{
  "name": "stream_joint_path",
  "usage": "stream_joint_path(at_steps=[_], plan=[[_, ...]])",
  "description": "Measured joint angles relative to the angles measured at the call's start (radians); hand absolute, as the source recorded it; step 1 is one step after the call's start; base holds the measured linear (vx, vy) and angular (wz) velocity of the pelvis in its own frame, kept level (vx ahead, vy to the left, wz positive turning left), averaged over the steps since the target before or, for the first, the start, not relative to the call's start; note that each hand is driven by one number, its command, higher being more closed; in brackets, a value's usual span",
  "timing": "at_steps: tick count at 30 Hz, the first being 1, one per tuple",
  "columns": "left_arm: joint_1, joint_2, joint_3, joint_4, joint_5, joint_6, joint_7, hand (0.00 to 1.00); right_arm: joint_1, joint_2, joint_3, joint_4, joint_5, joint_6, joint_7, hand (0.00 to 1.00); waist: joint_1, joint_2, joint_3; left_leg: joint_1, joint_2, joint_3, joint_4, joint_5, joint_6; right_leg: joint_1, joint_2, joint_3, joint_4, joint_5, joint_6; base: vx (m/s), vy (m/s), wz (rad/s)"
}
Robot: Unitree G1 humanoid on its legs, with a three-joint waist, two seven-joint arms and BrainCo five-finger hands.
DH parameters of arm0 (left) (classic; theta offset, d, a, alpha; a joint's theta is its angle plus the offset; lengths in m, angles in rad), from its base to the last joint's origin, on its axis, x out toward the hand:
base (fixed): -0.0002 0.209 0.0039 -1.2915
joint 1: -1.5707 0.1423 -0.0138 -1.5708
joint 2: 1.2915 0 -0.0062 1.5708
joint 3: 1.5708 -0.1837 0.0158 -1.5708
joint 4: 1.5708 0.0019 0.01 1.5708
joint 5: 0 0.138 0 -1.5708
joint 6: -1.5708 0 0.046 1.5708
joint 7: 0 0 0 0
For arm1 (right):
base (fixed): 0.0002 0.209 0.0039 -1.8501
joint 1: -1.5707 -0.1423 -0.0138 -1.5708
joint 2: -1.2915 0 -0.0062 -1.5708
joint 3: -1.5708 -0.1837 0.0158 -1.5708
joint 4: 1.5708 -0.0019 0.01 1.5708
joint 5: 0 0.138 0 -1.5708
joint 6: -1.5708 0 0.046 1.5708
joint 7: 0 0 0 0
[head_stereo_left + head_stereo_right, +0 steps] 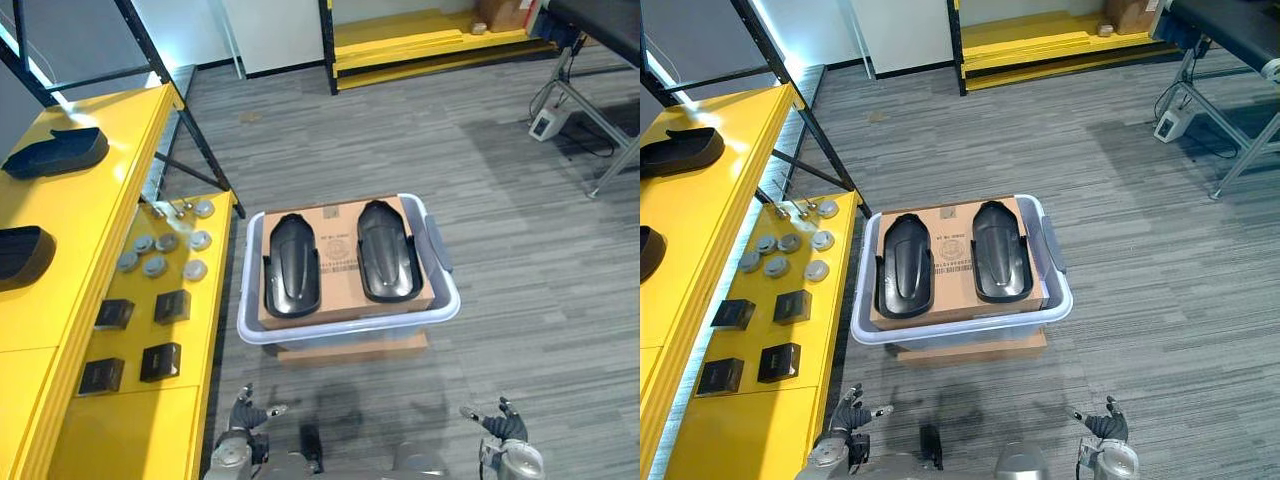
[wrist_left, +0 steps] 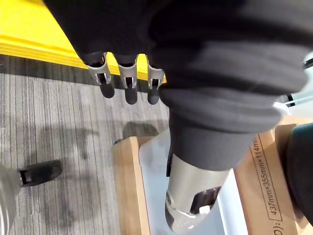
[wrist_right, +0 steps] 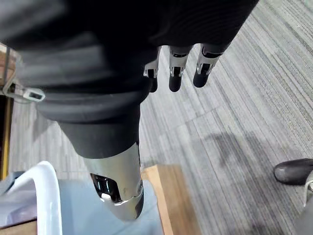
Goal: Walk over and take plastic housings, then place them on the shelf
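Observation:
Two black plastic housings, one (image 1: 291, 262) on the left and one (image 1: 386, 248) on the right, lie side by side on a cardboard sheet (image 1: 340, 245) inside a pale bin (image 1: 340, 328) on the floor ahead. My left hand (image 1: 245, 412) hangs low at the bin's near left, its fingers (image 2: 129, 83) relaxed and empty. Low at the near right is my right hand (image 1: 505, 428), whose fingers (image 3: 176, 73) are straight and hold nothing. Both hands are short of the bin. The yellow shelf (image 1: 90, 200) runs along the left.
Two more black housings (image 1: 58, 150) (image 1: 22, 255) lie on the shelf top. Its lower ledge holds grey discs (image 1: 165, 250) and small black boxes (image 1: 172, 305). A cardboard box (image 1: 350, 348) sits under the bin. A yellow rack (image 1: 430, 35) and table legs (image 1: 600, 120) stand farther off.

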Motion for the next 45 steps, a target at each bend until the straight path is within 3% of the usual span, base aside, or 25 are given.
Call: stream_joint_path(at_steps=[1,2,7,11,15,20,22,28,38,39,42,45], plan=[[0.003,0.004,0.0,0.0,0.0,0.0,0.0,0.0,0.009,-0.001,-0.021,-0.119,0.003,0.001,-0.019,0.0,0.0,-0.007,-0.007,-0.018,0.001,0.009,0.0,0.0,0.0,-0.021,0.002,0.013,-0.008,0.009,0.002,0.01,0.021,-0.21],[0.003,0.007,0.0,0.0,0.0,0.0,0.0,0.0,0.007,-0.002,-0.031,-0.167,0.003,0.001,-0.028,0.0,0.0,0.001,-0.012,-0.022,0.001,0.011,0.0,0.0,0.0,-0.024,0.003,0.018,-0.016,0.016,0.003,0.02,0.035,-0.23],[0.025,0.013,-0.001,-0.035,0.009,-0.004,-0.001,0.0,-0.032,-0.039,-0.109,-0.454,-0.011,-0.009,-0.079,0.0,0.001,-0.017,-0.014,-0.054,-0.002,0.005,0.001,-0.001,0.002,-0.023,0.004,0.022,-0.085,0.061,0.013,0.02,0.038,-0.05],[0.028,0.014,-0.001,-0.035,0.009,-0.005,-0.002,0.0,-0.081,-0.055,-0.11,-0.563,-0.051,-0.018,-0.106,0.0,0.001,-0.02,-0.015,-0.067,-0.004,-0.01,0.001,0.004,0.009,-0.022,0.004,0.008,-0.097,0.068,0.011,0.0,0.007,0.12],[0.031,0.013,-0.008,-0.035,0.01,-0.013,-0.005,0.0,-0.174,-0.112,-0.065,-0.559,-0.11,-0.031,-0.13,0.0,0.001,-0.017,-0.014,-0.091,-0.006,-0.054,-0.001,0.017,0.012,-0.025,0.005,-0.036,-0.104,0.069,0.01,-0.04,-0.011,0.29],[0.032,0.013,-0.036,-0.043,0.009,-0.026,-0.021,0.0,-0.398,-0.199,0.061,-0.348,-0.166,-0.018,-0.153,0.0,0.016,-0.002,0.007,-0.129,-0.008,-0.088,-0.006,0.038,0.015,-0.045,0.006,-0.07,-0.104,0.076,0.006,-0.05,-0.002,0.23],[0.012,0.007,-0.056,-0.051,0.009,-0.029,-0.02,0.0,-0.521,-0.232,0.081,-0.212,-0.162,-0.001,-0.163,0.0,0.034,0.021,0.05,-0.161,-0.008,-0.104,-0.005,0.056,0.018,-0.061,0.007,-0.089,-0.104,0.085,0.007,-0.07,0.015,0.22],[-0.017,0.007,-0.065,-0.07,0.001,-0.041,0.004,0.0,-0.778,-0.259,0.115,0.03,-0.125,0.03,-0.17,0.0,0.063,0.034,0.151,-0.221,-0.002,-0.135,-0.001,0.094,0.012,-0.1,0.015,-0.131,-0.103,0.098,-0.002,-0.05,0.0,0.19],[-0.079,0.004,-0.098,-0.079,-0.035,-0.048,0.031,0.0,-0.948,-0.279,0.159,0.312,-0.111,0.049,-0.175,0.0,0.083,0.059,0.218,-0.285,-0.001,-0.16,-0.001,0.138,-0.025,-0.16,0.013,-0.144,-0.09,0.103,-0.004,-0.02,-0.004,0.05],[-0.08,0.004,-0.098,-0.084,-0.036,-0.054,0.037,0.0,-0.965,-0.278,0.171,0.343,-0.11,0.049,-0.163,1.0,0.083,0.061,0.222,-0.291,-0.001,-0.163,-0.001,0.145,-0.028,-0.164,0.013,-0.146,-0.089,0.103,-0.004,-0.02,-0.038,0.05],[-0.103,0.005,-0.103,-0.088,-0.043,-0.067,0.048,0.0,-1.01,-0.274,0.179,0.389,-0.118,0.059,-0.141,1.0,0.085,0.062,0.253,-0.293,-0.001,-0.18,-0.001,0.17,-0.052,-0.164,0.012,-0.148,-0.088,0.106,-0.008,-0.04,-0.046,0.04],[-0.123,0.006,-0.135,-0.088,-0.043,-0.068,0.048,0.0,-1.015,-0.272,0.186,0.389,-0.124,0.064,-0.129,1.0,0.085,0.064,0.263,-0.298,0.003,-0.182,-0.001,0.179,-0.051,-0.167,0.013,-0.152,-0.088,0.109,-0.013,-0.05,-0.02,0.03]])
